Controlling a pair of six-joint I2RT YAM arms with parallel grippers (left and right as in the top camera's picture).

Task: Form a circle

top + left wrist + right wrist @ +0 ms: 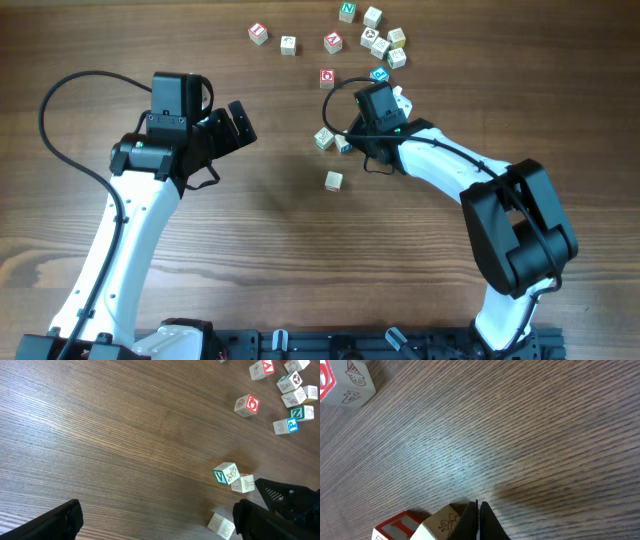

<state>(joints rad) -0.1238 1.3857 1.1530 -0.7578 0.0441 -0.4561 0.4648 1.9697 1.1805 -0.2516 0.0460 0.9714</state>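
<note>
Wooden table bears scattered letter cubes and one tight cluster.

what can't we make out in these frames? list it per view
Overhead: right gripper fingertips hidden under its own wrist; contact with adjacent cube unclear.
Right wrist: red-lettered cube cut off by bottom edge.
Left wrist: right arm hides whatever lies behind it.
Overhead: top scatter drawings too small.

Group of small pale wooden letter cubes, a tight cluster near the middle of the surface, slightly toward its far edge, green V cube touching a drawing-faced neighbour, red-lettered cube against a bird-drawing cube, all resting flat
</note>
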